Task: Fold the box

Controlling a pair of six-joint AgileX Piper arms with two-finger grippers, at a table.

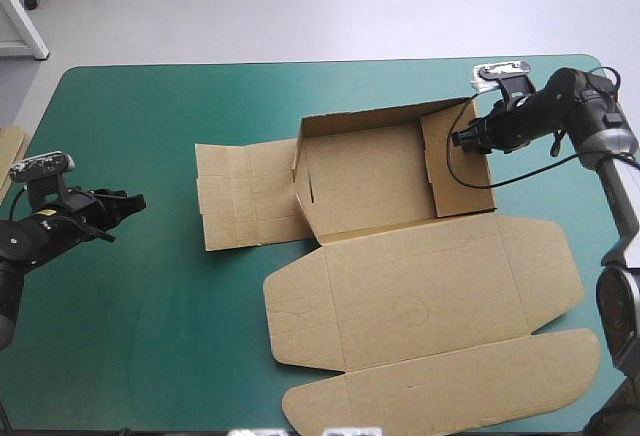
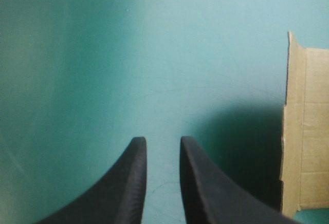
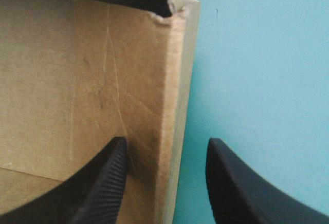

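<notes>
Standing behind the robot and looking down at the teal-green cover (image 1: 150, 336), I see at the far left of the frame a strip of board (image 1: 10, 156) poking in at the table's left edge. Just below it, at middle left, the left gripper (image 1: 135, 206) hovers well above bare cover, well apart from the box (image 1: 370, 181) and pointing toward it. From its wrist, its black fingers (image 2: 128, 183) stand a narrow gap apart with nothing between them, and only an edge of the box (image 2: 306, 131) shows ahead and off to one side. Moving right, a side flap (image 1: 245, 196) sticks out raised above the cover left of centre, joined to the box. The box sits right of centre in the upper half of the frame, an open tray with its left, far and right walls raised. Its lid (image 1: 430, 286) is spread flat toward the lower right, reaching almost to the bottom edge. At the upper right the right gripper (image 1: 458, 141) is at the right wall (image 1: 450, 181). The wrist camera shows it (image 3: 167, 144) parted wide and straddling that wall (image 3: 169, 80). One finger (image 3: 103, 183) is inside the tray and the other (image 3: 241, 188) is outside over the cover, neither plainly pressing the board.
</notes>
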